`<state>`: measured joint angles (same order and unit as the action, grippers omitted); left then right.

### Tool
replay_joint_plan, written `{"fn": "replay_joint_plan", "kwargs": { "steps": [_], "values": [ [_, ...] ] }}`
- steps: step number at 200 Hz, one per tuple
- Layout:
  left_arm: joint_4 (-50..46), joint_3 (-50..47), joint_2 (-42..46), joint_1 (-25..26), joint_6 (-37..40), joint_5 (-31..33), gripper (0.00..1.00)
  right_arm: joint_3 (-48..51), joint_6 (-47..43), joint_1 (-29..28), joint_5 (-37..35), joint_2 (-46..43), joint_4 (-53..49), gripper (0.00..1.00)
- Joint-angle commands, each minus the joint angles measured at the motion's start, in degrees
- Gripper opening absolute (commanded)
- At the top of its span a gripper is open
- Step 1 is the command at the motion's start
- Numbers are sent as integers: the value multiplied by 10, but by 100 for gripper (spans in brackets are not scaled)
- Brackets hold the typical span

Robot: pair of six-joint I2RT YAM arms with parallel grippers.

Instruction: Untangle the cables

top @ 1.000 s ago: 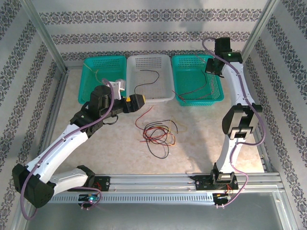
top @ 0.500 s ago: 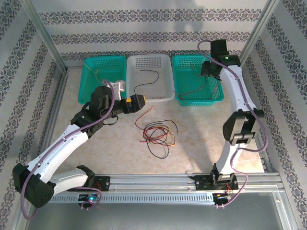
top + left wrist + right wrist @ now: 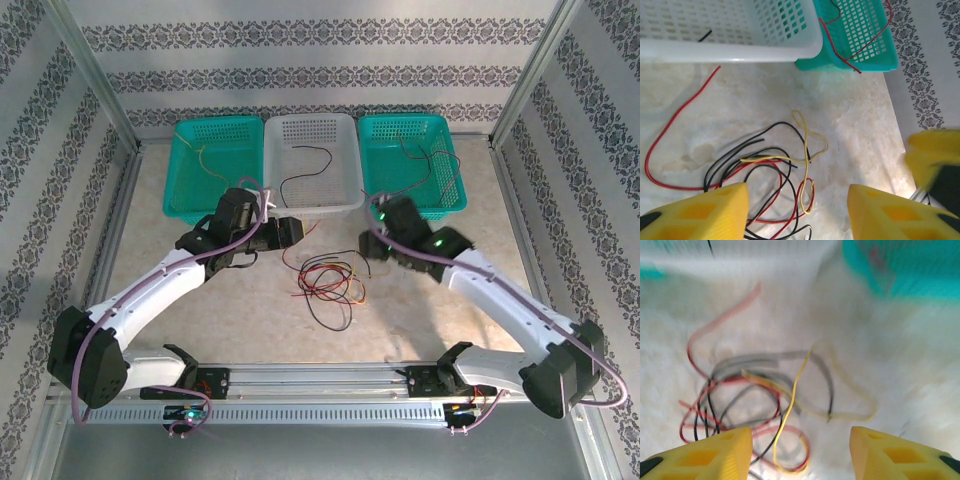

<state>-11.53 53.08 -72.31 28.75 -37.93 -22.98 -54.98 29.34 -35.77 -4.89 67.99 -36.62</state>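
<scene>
Left fingers are spread with nothing between them, poised at about eleven o'clock of the cables, a red, yellow and black tangle lying loose mid-worktop. Right fingers are spread and empty as well, at roughly two o'clock of the tangle. Along twelve o'clock sit a teal basket, a white basket and a second teal basket, each holding a stray wire.

The pale marbled table is carrying a teal plastic mesh basket, a white one and a second teal one, standing side by side along its far edge. A loose tangle of thin red, black and yellow cables is lying in front of the white one.
</scene>
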Motion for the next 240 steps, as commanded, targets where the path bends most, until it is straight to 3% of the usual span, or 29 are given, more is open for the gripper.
{"fn": "replay_joint_plan", "kwargs": {
  "steps": [1, 51, 95, 119, 136, 173, 240],
  "values": [
    [21, -20, 5, -6, -8, -16, 51, 87, 133, -35, 27, 9, 110, 52],
    [25, -48, 0, -6, -17, -29, 47, 133, 162, -33, 4, 84, 202, 51],
    [11, -49, 13, -7, -8, -21, 46, 117, 147, -15, 35, 155, 238, 44],
    [-8, -29, 17, -7, 6, -4, 46, 101, 134, -17, 41, 187, 239, 35],
    [-13, -15, 18, -9, 12, 0, 46, 94, 127, -18, 43, 195, 235, 17],
    [-22, 3, 29, -14, 22, 10, 47, 89, 92, -34, 40, 140, 213, 2],
    [5, 24, 24, -17, 26, -9, 49, 69, -3, -46, 56, -52, 135, 0]
  ]
}}
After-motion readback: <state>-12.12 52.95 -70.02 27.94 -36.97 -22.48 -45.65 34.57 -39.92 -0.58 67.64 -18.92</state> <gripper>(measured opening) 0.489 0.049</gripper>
